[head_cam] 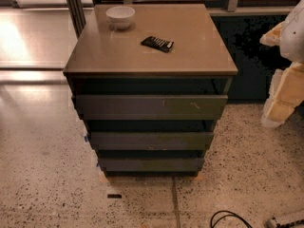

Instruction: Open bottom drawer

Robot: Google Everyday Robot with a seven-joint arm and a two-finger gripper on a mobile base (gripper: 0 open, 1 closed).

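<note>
The bottom drawer is the narrowest, lowest dark grey-brown front of the three in a cabinet with a tan top. It has no handle and looks closed, with no interior showing. Above it are the mid-sized front and the widest front, which has pale scratches. My arm shows as white and cream parts at the right edge, and the gripper hangs there. It is well to the right of the cabinet, above the floor, and touches no drawer.
A white bowl and a black flat object lie on the cabinet top. A black cable loops on the speckled floor at the front right. A small dark mark lies before the cabinet. A glass wall stands behind.
</note>
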